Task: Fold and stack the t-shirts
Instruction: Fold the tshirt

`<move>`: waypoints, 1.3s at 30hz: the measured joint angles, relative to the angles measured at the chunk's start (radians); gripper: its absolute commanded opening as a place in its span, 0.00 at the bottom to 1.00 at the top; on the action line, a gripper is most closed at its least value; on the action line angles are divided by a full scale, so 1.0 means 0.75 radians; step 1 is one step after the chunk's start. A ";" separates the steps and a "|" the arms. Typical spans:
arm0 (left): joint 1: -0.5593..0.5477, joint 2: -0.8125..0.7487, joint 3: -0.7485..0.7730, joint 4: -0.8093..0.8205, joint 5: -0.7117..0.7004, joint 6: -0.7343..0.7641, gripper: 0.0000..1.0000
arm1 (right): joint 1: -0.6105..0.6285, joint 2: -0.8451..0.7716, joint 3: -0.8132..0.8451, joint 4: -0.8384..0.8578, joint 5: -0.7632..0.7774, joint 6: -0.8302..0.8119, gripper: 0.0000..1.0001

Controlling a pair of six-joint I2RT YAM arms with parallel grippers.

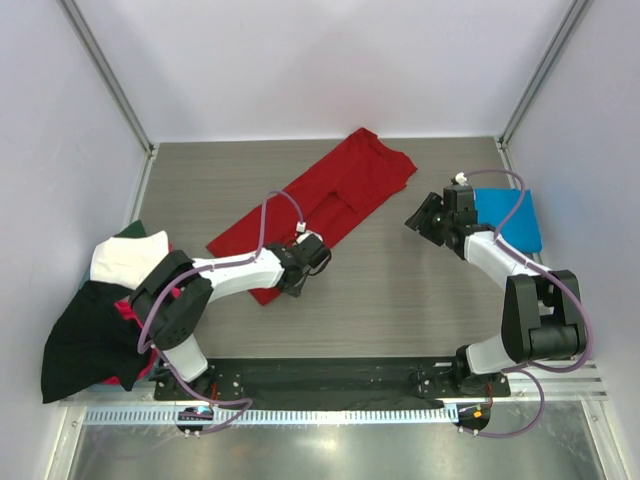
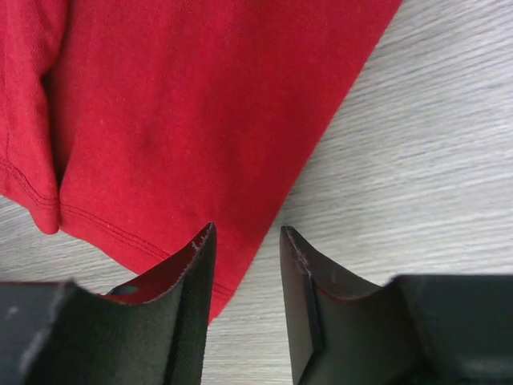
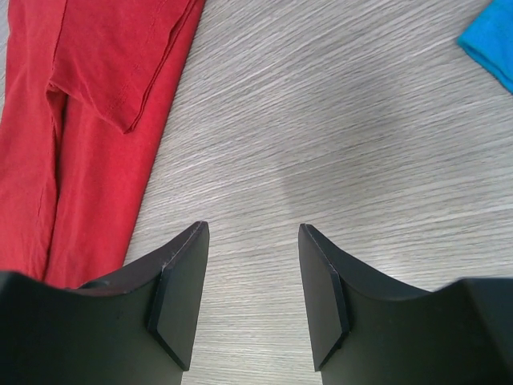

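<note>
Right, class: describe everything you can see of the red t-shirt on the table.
The red t-shirt is deep red, soft knit-looking cloth with stitched hems. It lies flat on the wooden table, folded into a long strip with a sleeve turned in, running diagonally from near left to far middle. The left tool sits at its near end, jaws apart over the hem corner; whether it pinches cloth is unclear. Nothing else touches it.

A grey wood-grain table (image 1: 400,300) boxed in by plain white walls (image 1: 320,60), metal posts (image 1: 105,70) in the far corners, soft light.
</note>
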 measured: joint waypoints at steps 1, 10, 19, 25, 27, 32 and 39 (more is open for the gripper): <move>0.001 0.009 0.004 -0.001 -0.003 0.001 0.34 | -0.001 0.000 -0.001 0.001 -0.004 0.000 0.54; 0.007 0.091 0.081 -0.036 -0.022 0.017 0.20 | -0.016 -0.005 -0.025 0.012 -0.010 0.000 0.54; 0.024 0.114 0.114 -0.051 0.066 0.017 0.00 | -0.032 -0.010 -0.035 0.013 -0.015 0.000 0.55; -0.051 0.103 0.142 -0.012 0.273 -0.085 0.00 | -0.047 -0.012 -0.038 0.010 -0.017 0.006 0.54; -0.110 0.103 0.162 0.021 0.335 -0.139 0.01 | -0.060 -0.014 -0.039 0.007 -0.010 0.011 0.55; -0.264 0.169 0.294 0.194 0.450 -0.307 0.10 | -0.097 -0.070 -0.054 -0.020 0.037 0.025 0.55; -0.411 0.369 0.626 0.403 0.585 -0.401 0.80 | -0.158 -0.197 -0.070 -0.079 0.086 0.023 0.68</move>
